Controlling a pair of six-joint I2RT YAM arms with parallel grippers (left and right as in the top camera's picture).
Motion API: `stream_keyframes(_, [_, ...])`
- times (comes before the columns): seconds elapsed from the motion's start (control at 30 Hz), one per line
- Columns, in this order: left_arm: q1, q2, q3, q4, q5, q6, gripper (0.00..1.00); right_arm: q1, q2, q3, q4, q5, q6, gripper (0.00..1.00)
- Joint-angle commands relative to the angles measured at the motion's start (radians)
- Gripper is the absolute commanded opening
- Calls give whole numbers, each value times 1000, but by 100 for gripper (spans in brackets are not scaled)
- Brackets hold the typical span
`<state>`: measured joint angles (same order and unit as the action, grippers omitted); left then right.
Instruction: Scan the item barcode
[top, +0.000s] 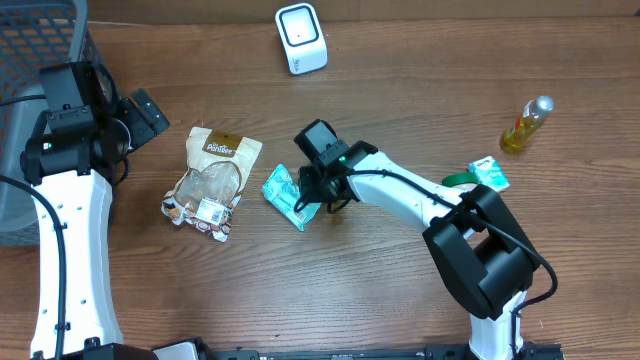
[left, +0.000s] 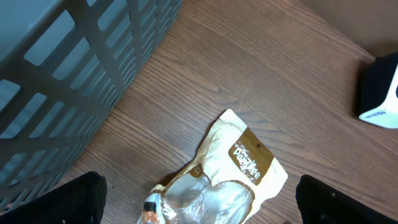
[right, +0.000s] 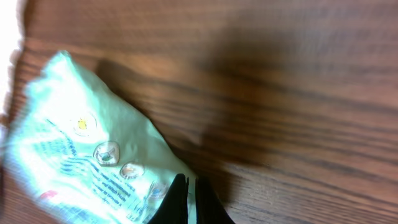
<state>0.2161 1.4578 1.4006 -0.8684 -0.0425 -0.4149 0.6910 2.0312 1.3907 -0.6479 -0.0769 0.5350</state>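
Observation:
A mint-green printed packet (top: 284, 194) lies flat on the wooden table near the middle. My right gripper (top: 320, 196) is at its right edge. In the right wrist view the packet (right: 81, 149) fills the left side, and the right gripper (right: 191, 185) has its dark fingertips pinched together on the packet's near corner. The white barcode scanner (top: 301, 38) stands at the back of the table, and its edge (left: 380, 93) shows in the left wrist view. My left gripper (top: 140, 115) hovers wide open at the left, above and apart from everything.
A brown and clear snack bag (top: 210, 180) lies left of the packet, below the left gripper (left: 205, 202). A grey slatted basket (top: 30, 60) fills the far left corner. A small bottle of yellow liquid (top: 526, 125) and a green-white pack (top: 488, 175) lie at the right.

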Motion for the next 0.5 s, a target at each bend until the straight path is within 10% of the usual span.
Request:
stream_keyframes(0.0, [-2, -5, 21, 1, -16, 15, 99, 10, -84, 94, -15, -3, 6, 4])
stream_keyframes(0.47, [-2, -5, 21, 1, -16, 15, 100, 101, -89, -16, -70, -92, 8, 5])
